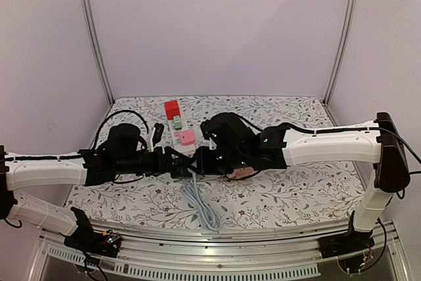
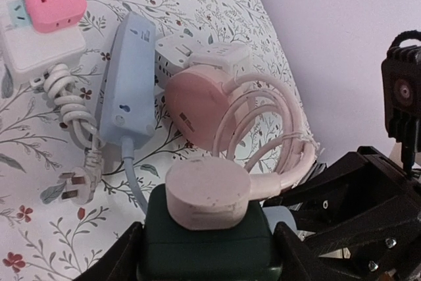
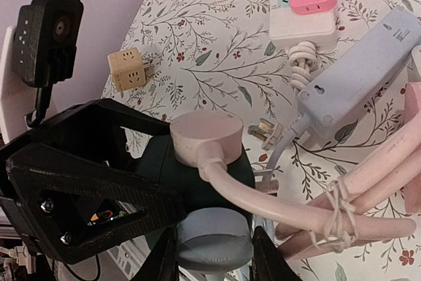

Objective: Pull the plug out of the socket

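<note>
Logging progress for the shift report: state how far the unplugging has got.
Done: left gripper flanks the green socket, apparently clamping it. In hand: right gripper sits at a blue-grey piece just below; its grasp is unclear. Left: the pink plug is seated on the socket, so the pull is not yet done.

Readable text: none in any view.
Pink round socket (image 2: 197, 106): small dark-red mark lower-left of its centre, too blurred to read.
Blue power strip (image 2: 128, 80): faint marking, illegible.
</note>
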Motion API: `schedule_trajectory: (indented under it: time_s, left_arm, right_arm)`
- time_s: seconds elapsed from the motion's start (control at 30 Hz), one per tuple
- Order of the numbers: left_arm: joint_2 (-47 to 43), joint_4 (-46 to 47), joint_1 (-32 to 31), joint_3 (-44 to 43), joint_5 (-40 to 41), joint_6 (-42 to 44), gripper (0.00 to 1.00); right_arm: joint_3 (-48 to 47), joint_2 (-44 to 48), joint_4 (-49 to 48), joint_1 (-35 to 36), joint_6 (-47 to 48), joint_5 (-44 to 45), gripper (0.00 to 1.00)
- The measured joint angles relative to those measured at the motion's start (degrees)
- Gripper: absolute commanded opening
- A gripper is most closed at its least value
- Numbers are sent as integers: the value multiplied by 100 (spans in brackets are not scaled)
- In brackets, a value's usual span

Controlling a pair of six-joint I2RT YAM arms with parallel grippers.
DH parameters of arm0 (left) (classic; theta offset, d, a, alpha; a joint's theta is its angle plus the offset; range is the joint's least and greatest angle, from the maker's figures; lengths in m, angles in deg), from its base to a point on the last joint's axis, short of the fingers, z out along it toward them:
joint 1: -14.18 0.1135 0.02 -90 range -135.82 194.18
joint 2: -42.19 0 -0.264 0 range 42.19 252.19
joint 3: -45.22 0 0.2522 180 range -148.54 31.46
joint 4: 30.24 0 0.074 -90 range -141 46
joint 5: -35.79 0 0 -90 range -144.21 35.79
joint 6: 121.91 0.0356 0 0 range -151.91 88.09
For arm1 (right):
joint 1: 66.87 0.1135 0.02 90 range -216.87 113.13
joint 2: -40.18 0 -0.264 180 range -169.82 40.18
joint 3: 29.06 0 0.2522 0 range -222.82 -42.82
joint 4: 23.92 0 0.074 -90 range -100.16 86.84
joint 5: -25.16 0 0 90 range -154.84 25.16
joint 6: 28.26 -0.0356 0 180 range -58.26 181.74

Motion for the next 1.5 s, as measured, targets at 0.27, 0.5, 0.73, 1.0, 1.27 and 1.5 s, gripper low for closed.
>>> schedule_trajectory:
  time_s: [0.27,0.5,0.73,1.0,1.27,1.5]
  left_arm:
    - [22,162,35,186,-144,-151,18]
    - [131,-46,-28,-101,13,46,17]
    - [476,-509,-199,-619,372,341,17]
    - [509,-496,-205,-531,330,299,17]
    - [507,219,-24,-22,-142,-155,17]
    - [505,229,33,20,-334,-271,17]
  right_arm:
    - [295,17,-400,-98,-74,-398,0]
    - [-140,11,243,-28,42,-37,0]
    - [-402,-57,782,7,52,378,0]
    - [-15,-11,337,-52,-39,173,0]
    - [487,98,-306,-175,-28,-319,0]
    - [745,146,-728,-317,-136,-822,0]
